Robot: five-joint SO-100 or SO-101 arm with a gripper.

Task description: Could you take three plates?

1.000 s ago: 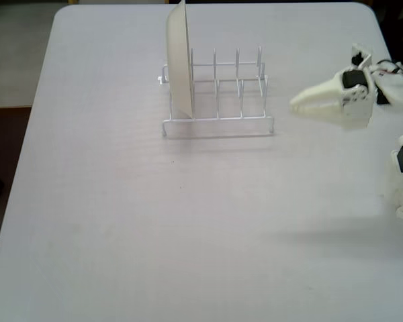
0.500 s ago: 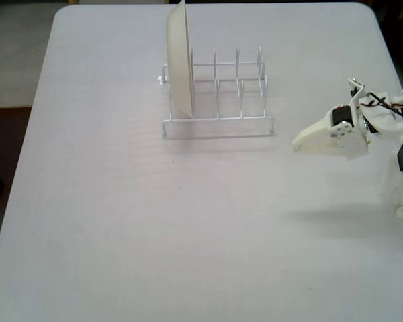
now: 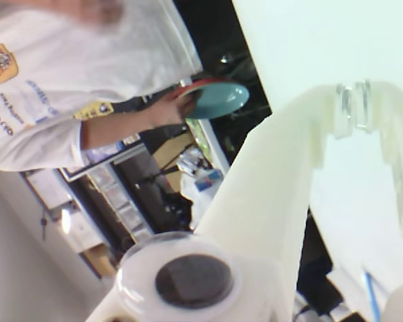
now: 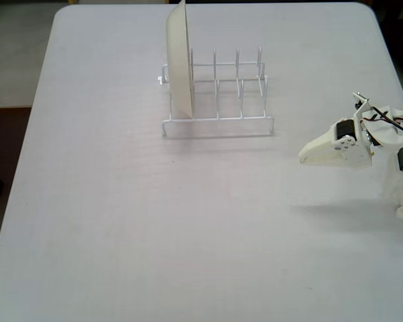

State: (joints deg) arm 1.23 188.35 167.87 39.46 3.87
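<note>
In the wrist view a person's hand [image 3: 166,111] holds a light blue plate [image 3: 220,100], with the red-orange rim of an orange plate [image 3: 196,84] showing behind it. The yellow plate is out of view there. Of the three plates, only the yellow one shows in the fixed view. My gripper [image 4: 303,155] hovers at the table's right side in the fixed view, far from the plates. Its jaws look shut and empty, forming one white wedge that points left. White parts of my arm [image 3: 269,194] fill the right of the wrist view.
A white wire dish rack [image 4: 238,90] stands at the back middle of the white table [image 4: 154,221]. A cream-yellow plate [image 4: 178,60] stands upright in the rack's leftmost slot. A person in a white shirt [image 3: 67,74] stands beside shelves and clutter in the wrist view.
</note>
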